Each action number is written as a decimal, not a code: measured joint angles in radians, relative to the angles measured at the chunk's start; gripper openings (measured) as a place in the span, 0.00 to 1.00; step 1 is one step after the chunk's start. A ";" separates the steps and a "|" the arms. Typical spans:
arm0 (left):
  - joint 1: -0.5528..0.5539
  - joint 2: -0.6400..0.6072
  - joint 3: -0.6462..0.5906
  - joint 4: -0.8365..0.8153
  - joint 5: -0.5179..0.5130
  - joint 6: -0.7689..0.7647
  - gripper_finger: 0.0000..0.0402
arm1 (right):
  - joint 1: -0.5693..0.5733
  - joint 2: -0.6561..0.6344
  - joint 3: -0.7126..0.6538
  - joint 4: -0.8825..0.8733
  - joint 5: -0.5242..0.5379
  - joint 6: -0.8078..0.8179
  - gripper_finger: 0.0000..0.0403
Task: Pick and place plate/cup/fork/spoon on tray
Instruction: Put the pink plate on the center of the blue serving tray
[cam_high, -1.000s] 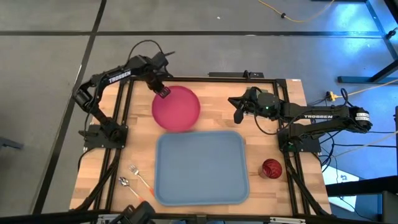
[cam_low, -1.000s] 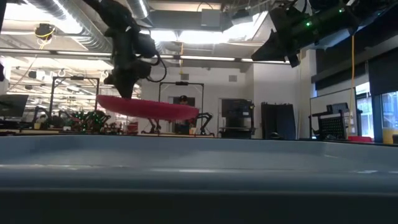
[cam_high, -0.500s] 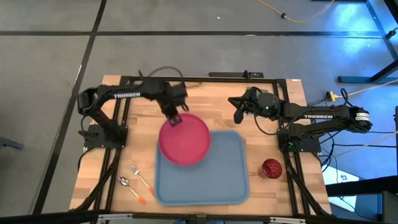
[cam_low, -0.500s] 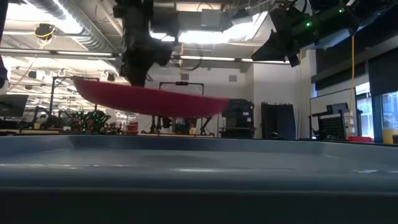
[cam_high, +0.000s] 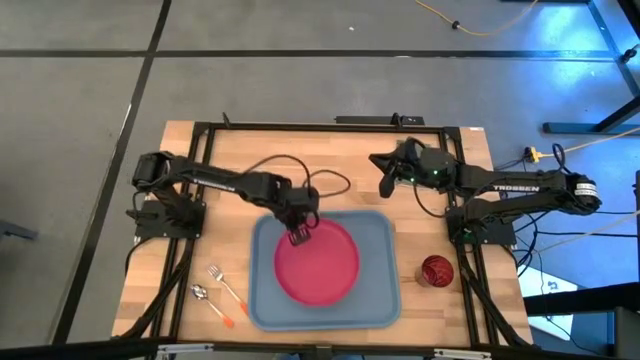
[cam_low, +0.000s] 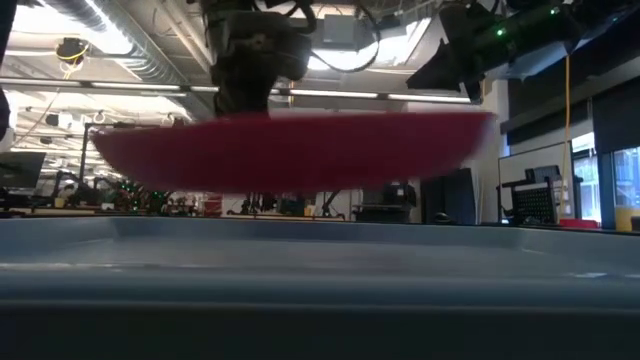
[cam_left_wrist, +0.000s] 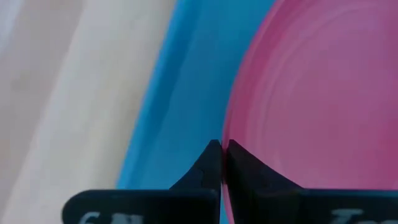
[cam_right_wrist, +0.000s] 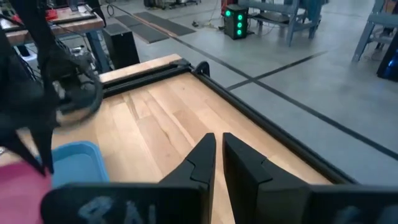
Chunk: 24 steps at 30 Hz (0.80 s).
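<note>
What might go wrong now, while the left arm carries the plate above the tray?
1. The left hand pinches the plate only at its rim, so it may slip or tilt.
2. In the low view the plate hangs above the tray, not touching; released from here, it may bounce or land askew.
3. The fork and spoon lie close to the tray's left edge; nudging the tray may disturb them.

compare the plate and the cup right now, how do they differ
The plate is wide, flat and pink-red; the cup is much smaller and dark red. The plate hangs over the tray, its rim pinched by the left gripper, and the low view shows it clear of the tray floor; the cup stands untouched on the table, beside the tray's right edge. The right gripper waits farther back, holding nothing. Both are round and reddish.
</note>
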 joint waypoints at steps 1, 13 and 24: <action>-0.007 0.012 0.000 0.016 0.007 -0.002 0.00 | 0.000 -0.008 0.000 0.000 0.000 -0.007 0.09; -0.026 0.092 0.000 0.064 0.051 -0.026 0.00 | 0.000 -0.066 0.000 -0.003 -0.001 -0.012 0.09; -0.027 0.097 0.000 0.099 0.033 -0.029 0.00 | 0.000 -0.066 0.000 -0.010 -0.001 -0.012 0.09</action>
